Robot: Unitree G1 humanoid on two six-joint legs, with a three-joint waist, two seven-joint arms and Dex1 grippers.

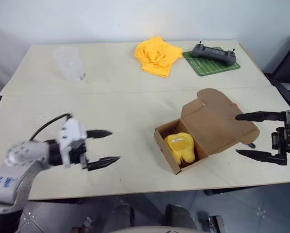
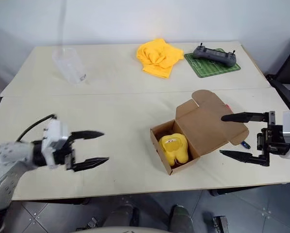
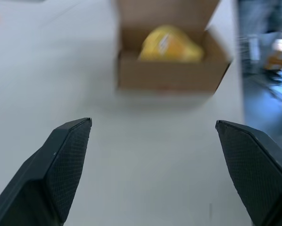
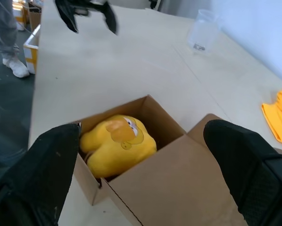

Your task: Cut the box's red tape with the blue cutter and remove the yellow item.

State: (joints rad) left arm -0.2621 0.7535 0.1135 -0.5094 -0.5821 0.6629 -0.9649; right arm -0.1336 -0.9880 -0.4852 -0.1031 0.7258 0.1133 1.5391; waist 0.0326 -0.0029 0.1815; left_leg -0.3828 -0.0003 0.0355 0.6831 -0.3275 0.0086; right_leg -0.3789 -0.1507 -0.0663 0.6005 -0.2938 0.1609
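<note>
Jaws wide (both grippers) — right wrist view shows a person's shoe (image 4: 16, 67).

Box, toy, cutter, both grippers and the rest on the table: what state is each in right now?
box: lid flap open, upright on the table
yellow toy: inside the box, not held
blue cutter: mostly hidden behind the flap
left gripper: open, empty
right gripper: open, empty
yellow cloth: crumpled
plastic cup: upright
black controller: resting on green mat

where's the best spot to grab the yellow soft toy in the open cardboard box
Probably its rounded upper half, from above: the yellow soft toy lies face up in the open brown cardboard box, poking above the rim, walls hemming its sides. The lid flap leans back, leaving the top free.
</note>
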